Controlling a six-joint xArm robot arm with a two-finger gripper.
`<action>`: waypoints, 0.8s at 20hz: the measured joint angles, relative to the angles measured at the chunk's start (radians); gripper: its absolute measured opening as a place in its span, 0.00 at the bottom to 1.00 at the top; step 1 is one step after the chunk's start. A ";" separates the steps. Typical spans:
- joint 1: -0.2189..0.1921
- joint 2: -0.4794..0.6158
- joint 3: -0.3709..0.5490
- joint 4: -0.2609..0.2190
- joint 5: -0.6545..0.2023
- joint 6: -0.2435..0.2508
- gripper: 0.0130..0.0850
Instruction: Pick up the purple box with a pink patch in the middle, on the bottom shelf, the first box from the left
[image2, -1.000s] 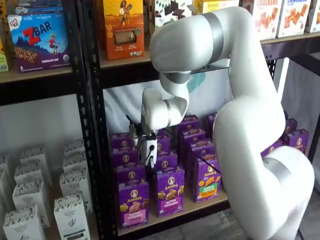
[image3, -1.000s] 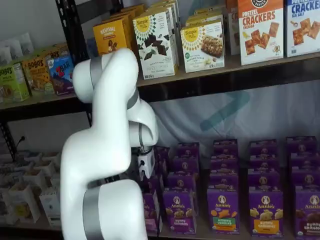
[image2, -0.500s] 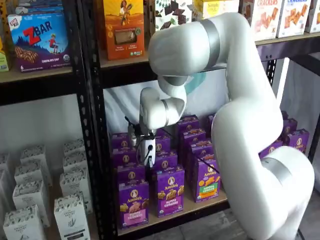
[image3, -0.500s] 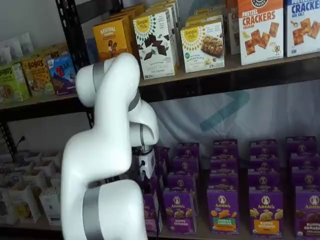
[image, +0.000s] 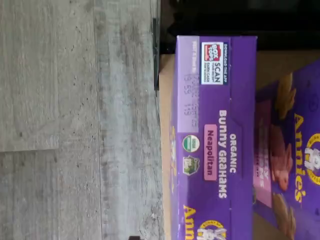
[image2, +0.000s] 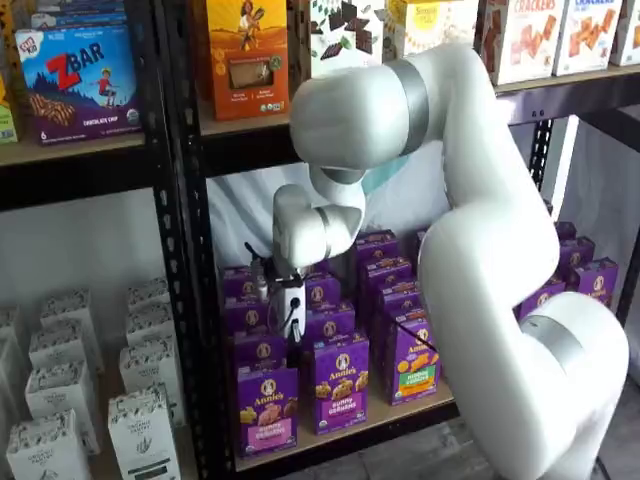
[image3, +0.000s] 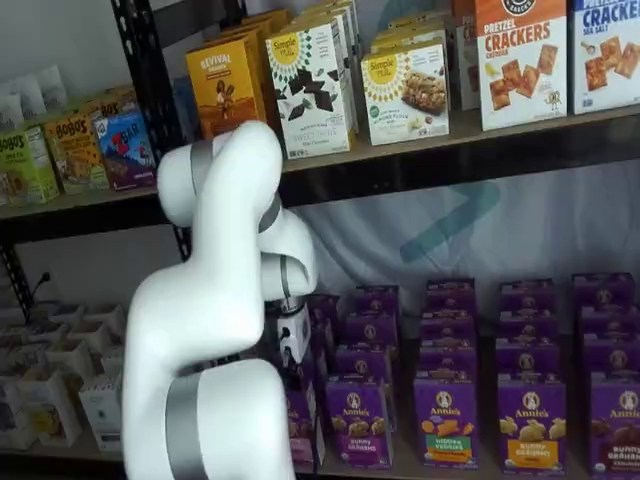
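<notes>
The purple box with a pink patch (image2: 267, 405) stands at the front of the bottom shelf, beside the black upright. The wrist view shows its purple top (image: 215, 150), labelled Neapolitan bunny grahams, and part of its pink-patched face. In a shelf view only a sliver of it (image3: 303, 425) shows behind the arm. My gripper (image2: 290, 335) hangs over the column of purple boxes behind and above that box. Its white body shows, but the fingers are not clear enough to judge, and nothing is seen in them. In a shelf view the gripper (image3: 294, 350) is partly hidden by the arm.
More purple boxes (image2: 340, 385) fill the bottom shelf in rows, one with an orange and green patch (image2: 412, 365). A black upright (image2: 190, 260) borders the target box. White cartons (image2: 140, 425) fill the neighbouring bay. A shelf board (image2: 250, 145) runs above.
The arm has shifted left and slightly lower, carrying the gripper further over the purple boxes beside the black upright. No box has moved.
</notes>
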 joint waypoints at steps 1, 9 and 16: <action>0.001 0.006 -0.005 -0.005 -0.001 0.006 1.00; 0.016 0.062 -0.052 -0.026 0.006 0.039 1.00; 0.023 0.099 -0.071 -0.031 -0.009 0.048 1.00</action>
